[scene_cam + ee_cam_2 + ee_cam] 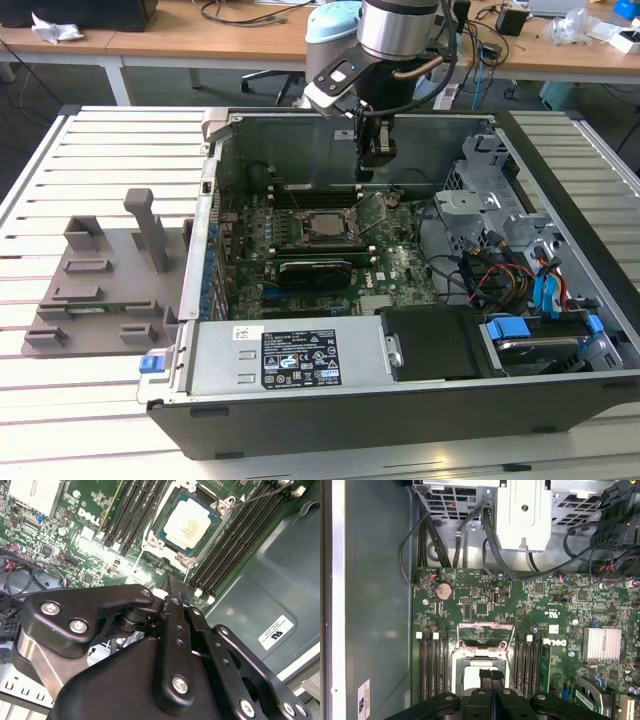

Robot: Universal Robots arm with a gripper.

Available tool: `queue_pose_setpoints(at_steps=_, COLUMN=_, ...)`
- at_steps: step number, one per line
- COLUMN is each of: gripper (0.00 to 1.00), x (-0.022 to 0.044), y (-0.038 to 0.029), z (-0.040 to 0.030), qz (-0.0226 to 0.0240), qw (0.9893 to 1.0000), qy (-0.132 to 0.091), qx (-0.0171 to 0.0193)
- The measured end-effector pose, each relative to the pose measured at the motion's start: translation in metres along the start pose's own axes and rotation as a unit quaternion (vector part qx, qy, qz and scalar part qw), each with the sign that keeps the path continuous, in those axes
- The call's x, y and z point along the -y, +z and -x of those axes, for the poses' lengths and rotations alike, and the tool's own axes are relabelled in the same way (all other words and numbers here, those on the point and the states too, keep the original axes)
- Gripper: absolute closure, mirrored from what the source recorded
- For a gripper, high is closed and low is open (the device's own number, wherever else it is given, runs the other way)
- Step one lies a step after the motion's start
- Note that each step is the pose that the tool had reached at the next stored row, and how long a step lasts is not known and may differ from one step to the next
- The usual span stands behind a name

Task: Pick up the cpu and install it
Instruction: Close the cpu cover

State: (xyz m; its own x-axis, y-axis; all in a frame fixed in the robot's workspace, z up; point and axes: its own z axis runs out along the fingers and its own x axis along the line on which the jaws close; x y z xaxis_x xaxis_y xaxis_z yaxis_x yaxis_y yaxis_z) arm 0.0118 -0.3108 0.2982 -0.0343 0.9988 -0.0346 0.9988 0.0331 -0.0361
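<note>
Open computer case (350, 420) in the middle of the exterior view, on a slatted table (100, 140). Grey holder tray (100, 280) at the left. Cpu (187, 525) flat in its socket on the green board (400, 270), between black memory slots (240, 545), lid plate (372, 212) tipped up. Arm pointing straight down at the top middle. Gripper (366, 170) just above the board, fingers (488, 676) pressed together, holding nothing.

Slatted pale worktable (90, 150): spans the exterior view from 9 through 6 to 3 o'clock.
Long wooden desk (180, 45), white legs: far side, 10 to 2 o'clock.
Black cables (240, 12): on the desk, 12 o'clock.
Dark floor (60, 88): under the desk, 10 o'clock.
Chair base (262, 85): 11 o'clock.
</note>
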Motion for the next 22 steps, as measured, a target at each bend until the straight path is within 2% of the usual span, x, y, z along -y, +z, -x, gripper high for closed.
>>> queue_pose_setpoints(at_steps=7, gripper=0.89, x=-0.0086, y=-0.0003, z=0.0003, qz=0.0, qw=1.0, qy=0.0, qx=0.0)
queue_pose_setpoints(at_steps=10, gripper=0.89, x=-0.0158, y=-0.0005, z=0.0006, qz=0.0, qw=1.0, qy=0.0, qx=0.0)
queue_pose_setpoints(at_steps=14, gripper=0.89, x=-0.0222, y=-0.0008, z=0.0008, qz=0.0, qw=1.0, qy=0.0, qx=0.0)
queue_pose_setpoints(at_steps=15, gripper=0.89, x=-0.0278, y=-0.001, z=0.001, qz=0.0, qw=1.0, qy=0.0, qx=0.0)
queue_pose_setpoints(at_steps=16, gripper=0.89, x=-0.0374, y=-0.0013, z=0.0013, qz=0.0, qw=1.0, qy=0.0, qx=0.0004)
queue_pose_setpoints(at_steps=17, gripper=0.89, x=-0.0416, y=-0.0014, z=0.0014, qz=0.0, qw=1.0, qy=0.0, qx=0.0004)
queue_pose_setpoints(at_steps=18, gripper=0.89, x=-0.054, y=-0.0019, z=0.0019, qz=0.0, qw=1.0, qy=0.0, qx=0.0007)
queue_pose_setpoints(at_steps=22, gripper=0.89, x=-0.0601, y=-0.0021, z=0.0021, qz=0.0, qw=1.0, qy=0.0, qx=0.0007)
